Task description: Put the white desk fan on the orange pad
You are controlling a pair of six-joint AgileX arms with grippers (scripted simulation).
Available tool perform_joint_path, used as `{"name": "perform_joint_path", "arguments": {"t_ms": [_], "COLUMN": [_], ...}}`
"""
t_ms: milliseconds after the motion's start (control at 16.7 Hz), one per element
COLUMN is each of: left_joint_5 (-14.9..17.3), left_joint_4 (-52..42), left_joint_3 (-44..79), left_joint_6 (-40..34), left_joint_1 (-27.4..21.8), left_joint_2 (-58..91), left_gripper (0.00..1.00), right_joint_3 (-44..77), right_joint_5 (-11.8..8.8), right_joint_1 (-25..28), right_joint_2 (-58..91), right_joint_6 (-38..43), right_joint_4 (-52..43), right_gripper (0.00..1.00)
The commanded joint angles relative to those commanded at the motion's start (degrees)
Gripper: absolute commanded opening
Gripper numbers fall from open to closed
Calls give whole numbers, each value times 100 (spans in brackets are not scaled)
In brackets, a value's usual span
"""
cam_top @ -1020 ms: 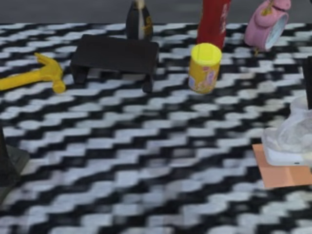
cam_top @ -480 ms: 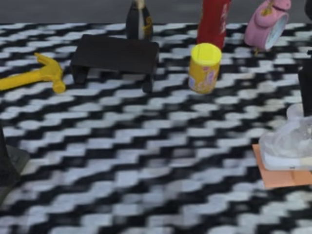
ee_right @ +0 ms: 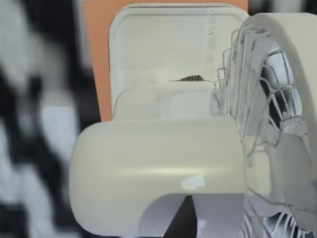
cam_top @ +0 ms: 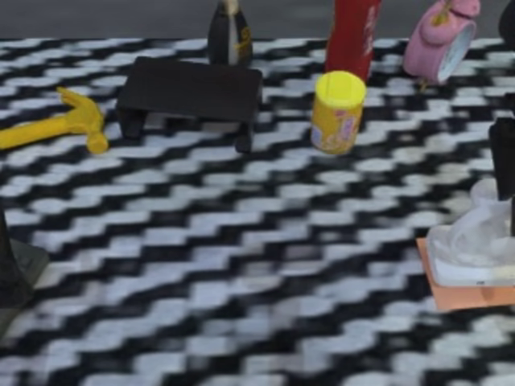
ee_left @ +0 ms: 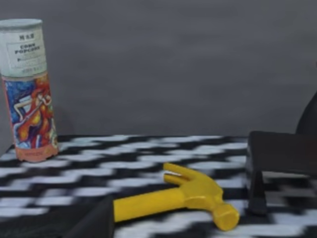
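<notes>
place: simulated tabletop test scene | evidence: zigzag-patterned table (cam_top: 241,265); plain grey backdrop (ee_left: 173,64); scattered unrelated props

Only readable text: "CORN POPCORN" on white-capped can (ee_left: 30,89), seen from left wrist; smaller print illegible.

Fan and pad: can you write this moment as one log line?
white desk fan: base on orange pad | right gripper: above fan | left arm: parked, table's left edge

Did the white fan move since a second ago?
Yes. The white desk fan slid toward the top view's left and sits on the orange pad, nearer the pad's left edge than before.
</notes>
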Motion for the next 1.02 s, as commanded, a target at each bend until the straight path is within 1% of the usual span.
{"name": "perform_joint_path", "arguments": {"t_ms": [660,720,1020], "left_joint_5": [0,0,0], "left_joint_4": [0,0,0], "left_joint_3": [0,0,0], "left_joint_6": [0,0,0], "left_joint_1": [0,0,0], "left_joint_2": [0,0,0], "left_gripper": [100,100,100], "right_joint_3": [0,0,0], "right_joint_5": [0,0,0], "right_joint_1": [0,0,0], "right_joint_2": [0,0,0], "right_joint_6": [0,0,0], "right_joint_4": [0,0,0], "right_gripper": [98,100,100]}}
